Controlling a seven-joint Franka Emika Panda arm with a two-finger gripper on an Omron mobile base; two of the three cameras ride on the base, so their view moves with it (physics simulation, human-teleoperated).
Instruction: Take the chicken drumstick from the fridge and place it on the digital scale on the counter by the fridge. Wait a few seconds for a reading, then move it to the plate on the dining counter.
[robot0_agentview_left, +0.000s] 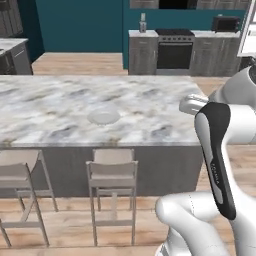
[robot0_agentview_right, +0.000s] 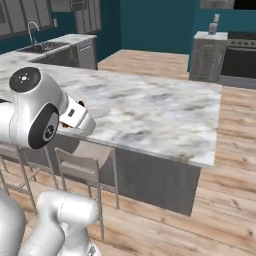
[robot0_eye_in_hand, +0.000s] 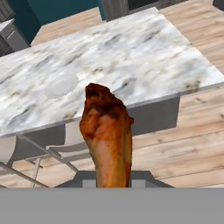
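Gripper (robot0_eye_in_hand: 113, 181) pinched chicken drumstick (robot0_eye_in_hand: 107, 131) by thin end, raised short of dining counter (robot0_agentview_left: 150, 107), for carrying toward plate (robot0_agentview_left: 104, 116).

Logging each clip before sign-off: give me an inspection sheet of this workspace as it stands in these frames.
Surface: dining counter, white-grey marble top on a dark base.
Job's things: chicken drumstick held in the gripper, thick end outward, out over the floor and chairs short of the counter edge; plate lies on the counter with nothing on it.
Clutter: nothing seen on the counter apart from the plate.
Grippers: gripper has its jaws shut on the drumstick's thin end.
Cables: nothing seen.
Surroundings: pale chairs at the counter's near side, stove by the teal wall, sink on the far counter, wooden floor.
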